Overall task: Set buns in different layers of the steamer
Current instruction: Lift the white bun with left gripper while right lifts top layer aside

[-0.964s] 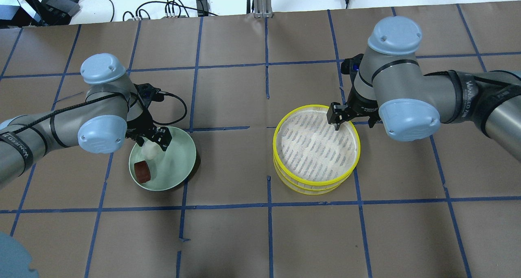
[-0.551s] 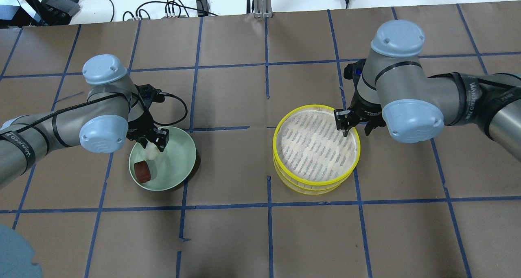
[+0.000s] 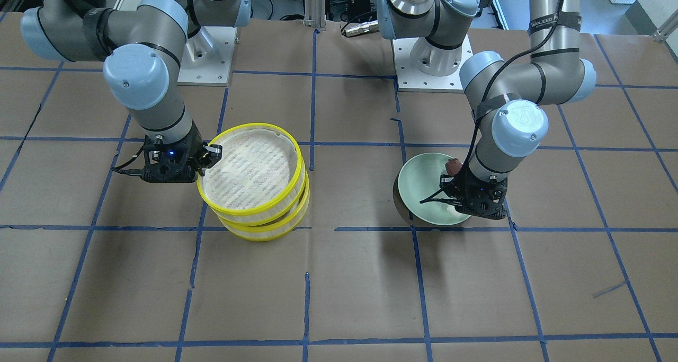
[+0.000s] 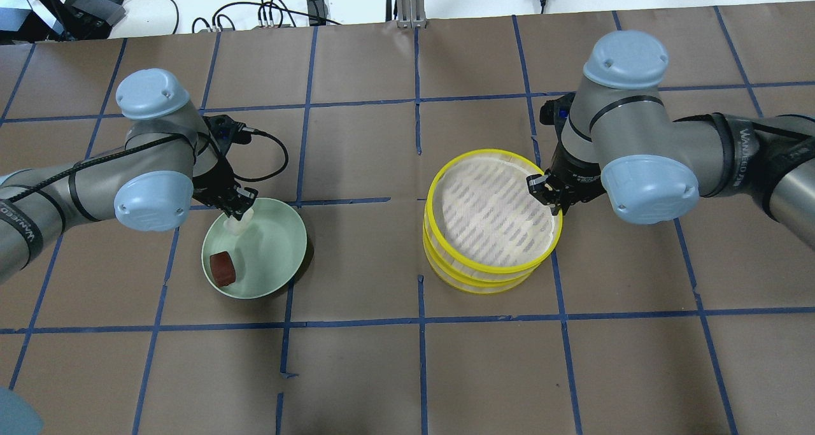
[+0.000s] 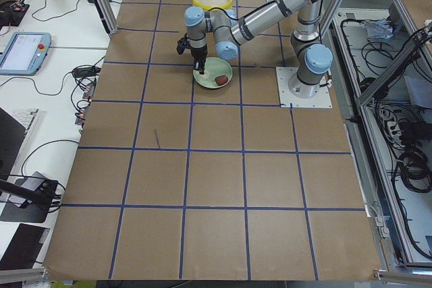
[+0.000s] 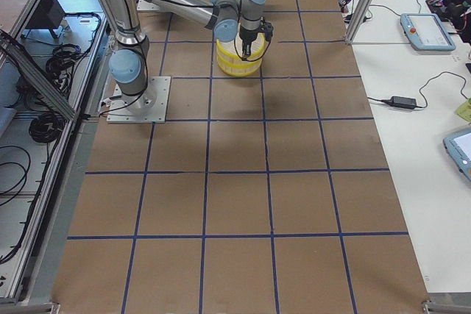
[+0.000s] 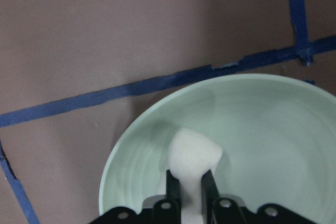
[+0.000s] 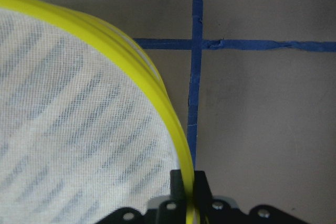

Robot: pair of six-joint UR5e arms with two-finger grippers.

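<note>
The steamer stands right of centre, two yellow-rimmed tiers. My right gripper (image 4: 549,197) is closing on the top tier's yellow rim (image 8: 157,95) at its right edge, and that tier (image 4: 439,180) rests on the lower tier (image 4: 474,283). Its striped liner (image 3: 249,166) holds nothing. My left gripper (image 4: 241,204) is shut on the white bun (image 7: 193,155) and holds it just above the pale green plate (image 4: 277,247), near its far left edge. The reddish-brown bun (image 4: 223,269) lies in the plate; it also shows in the front-facing view (image 3: 453,166).
The brown table has a grid of blue tape lines (image 4: 420,323). Cables and a metal post (image 4: 407,2) lie beyond the far edge. The arm bases (image 3: 434,60) stand at the robot's side of the table.
My left gripper closed on the white bun and drew it up toward the plate's far left edge. My right gripper moved right to the rim and is closing on it, and the top tier shifted.
</note>
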